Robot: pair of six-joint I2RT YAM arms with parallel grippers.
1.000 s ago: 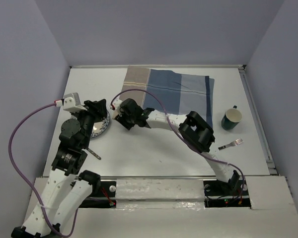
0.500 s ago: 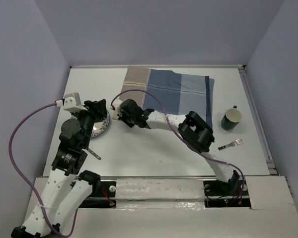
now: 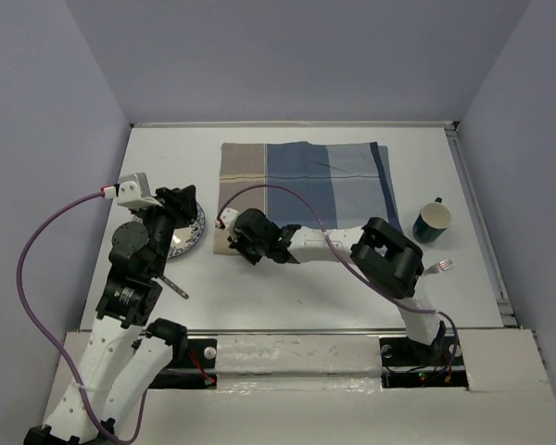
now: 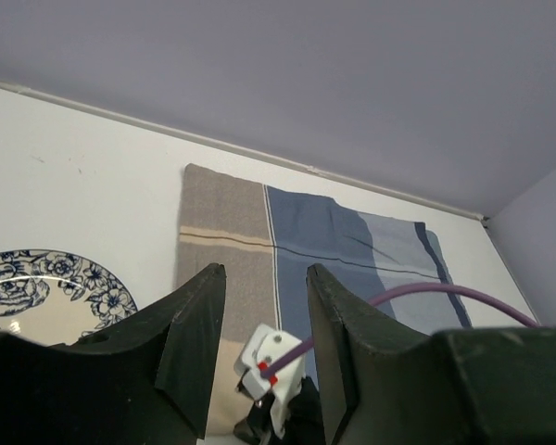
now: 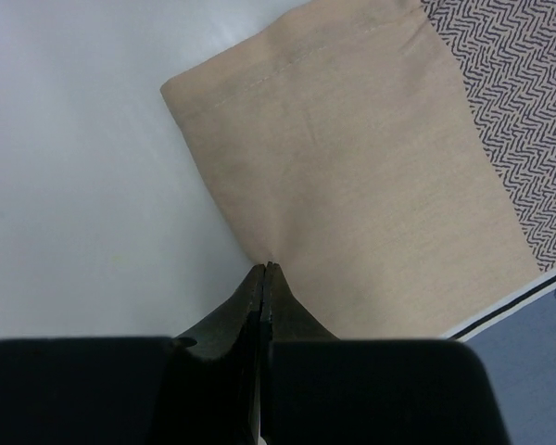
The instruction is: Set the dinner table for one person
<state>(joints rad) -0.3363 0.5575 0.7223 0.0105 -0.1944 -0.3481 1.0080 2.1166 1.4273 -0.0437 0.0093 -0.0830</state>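
Worktop [image 3: 287, 287]: plain white, takes up the whole floor of the grey-walled enclosure and carries everything else. The placemat [image 3: 324, 176] lies flat on its far-centre part: blue stripes, with a tan strip at its left end. Right arm reaches across in front of the placemat. The right hand [image 5: 262, 271] sits at the mat's near edge, on the tan strip by the near-left corner, with its fingers pressed fully together and nipping the cloth hem. Left hand [image 4: 264, 278] is up off the worktop, left of the placemat, about half open with nothing between the fingers. Plate [image 3: 193, 234], blue-and-white pattern, sits just left of the placemat's near-left corner, partly hidden under the left arm. Green mug [image 3: 432, 222] stands upright to the right of the placemat's near-right corner, not touching it. Fork [image 3: 442, 265] lies nearer than the mug, right of the placemat, partly covered by the right arm's elbow. A dark utensil handle [image 3: 174, 286] lies left of the placemat, nearer than the plate; can't tell which utensil.
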